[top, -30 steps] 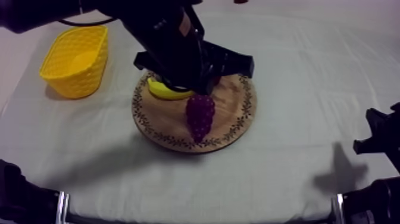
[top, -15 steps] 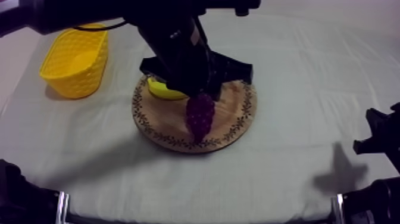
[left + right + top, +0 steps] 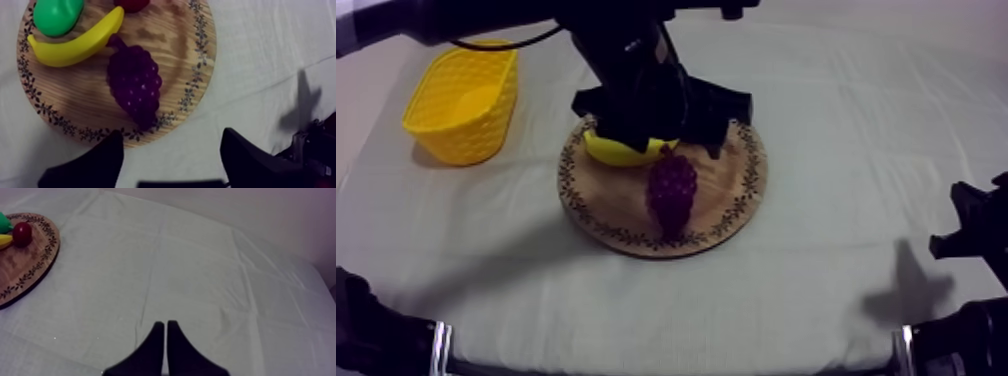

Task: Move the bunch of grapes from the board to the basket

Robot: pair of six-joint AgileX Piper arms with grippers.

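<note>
Fingers of the left tool (image 3: 172, 136) stand wide apart with nothing between them, above the near rim of the wooden board (image 3: 172, 47). In the last half-second the arm has drawn back a little, uncovering the bunch of grapes (image 3: 134, 85). It lies ungripped on the board beside the banana (image 3: 75, 44), so the grasp is probably yet to come. The yellow basket (image 3: 461, 100) sits well apart. The right tool (image 3: 165, 330) is a narrow wedge.

Deep purple bunch of grapes (image 3: 135, 85), yellow banana (image 3: 75, 42), green pear (image 3: 57, 15), small red fruit (image 3: 22, 233), light-brown grained round wooden board (image 3: 175, 45) with dark leaf-vine rim pattern, yellow basket (image 3: 491, 110) in woven lattice, plain grey-white cloth (image 3: 836, 150).
</note>
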